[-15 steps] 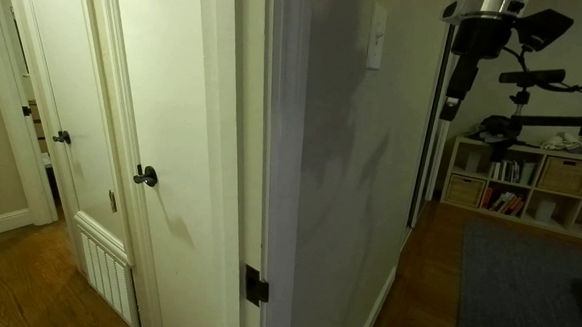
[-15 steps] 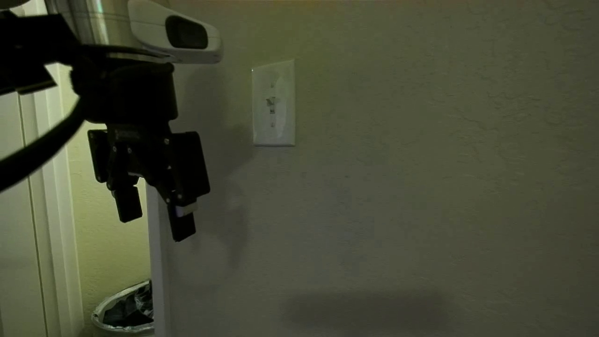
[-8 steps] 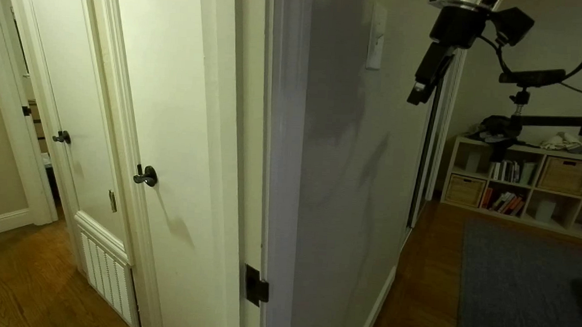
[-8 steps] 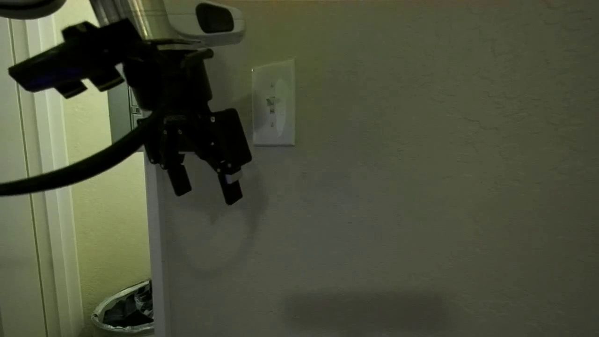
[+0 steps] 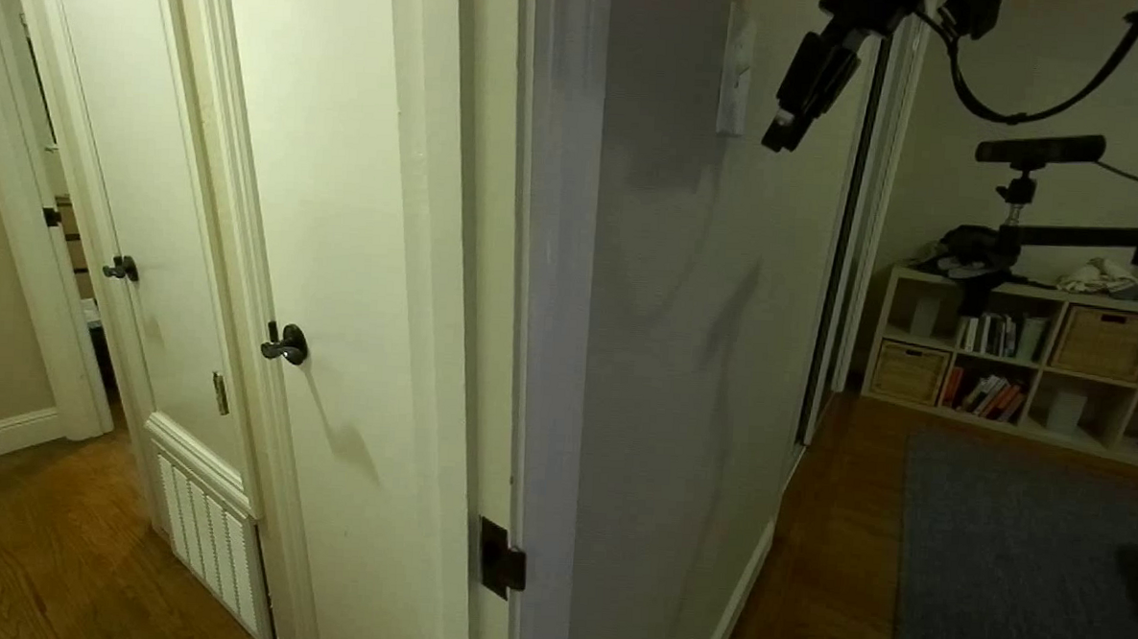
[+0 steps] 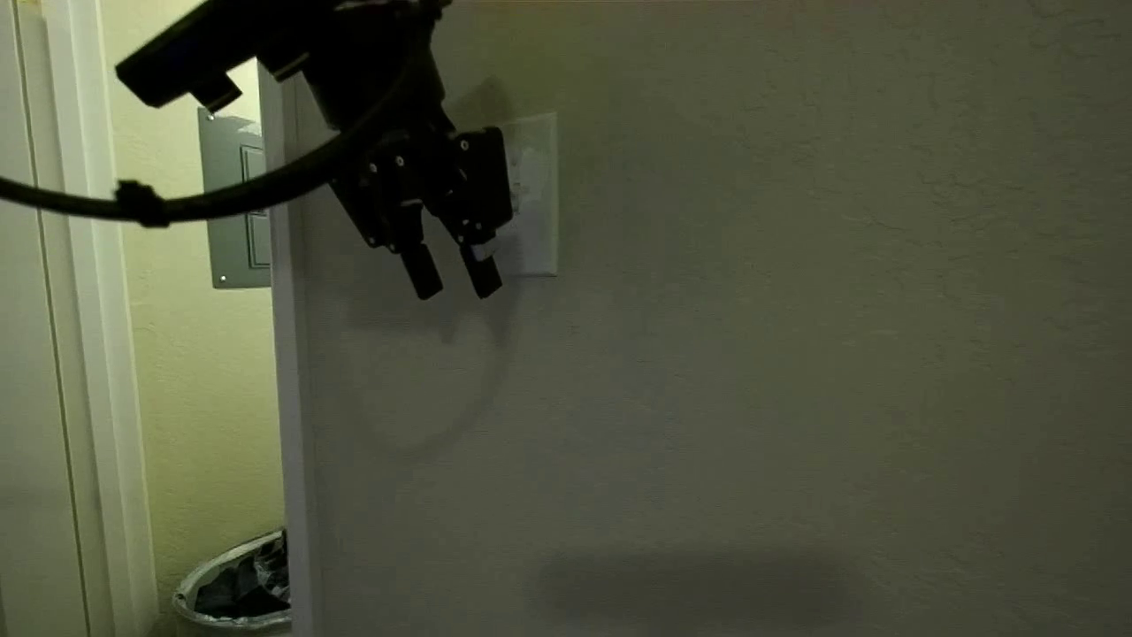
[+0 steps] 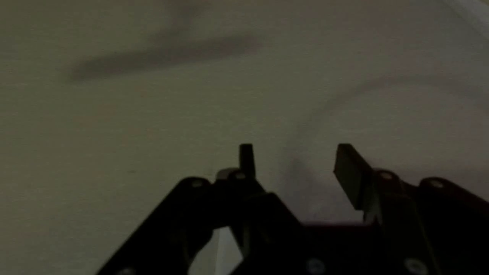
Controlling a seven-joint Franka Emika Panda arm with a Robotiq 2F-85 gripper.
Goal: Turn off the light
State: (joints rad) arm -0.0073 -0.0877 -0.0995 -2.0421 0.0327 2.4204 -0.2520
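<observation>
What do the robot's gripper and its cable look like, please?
The gripper is black, with two jointed fingers ending in narrow rectangular tips. A small pale patch sits by one tip, and light round fasteners dot the joints. A thick black cable carries a small dark lump.

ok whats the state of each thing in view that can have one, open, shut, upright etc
Gripper, open, holding nothing
Light switch, partly hidden, toggle position unclear
Near door, looks shut
Bin, open-topped, dark stuff inside
Upper books, roughly upright
Lower books, leaning
Pale cloth, bunched up
Rug, lying flat
</observation>
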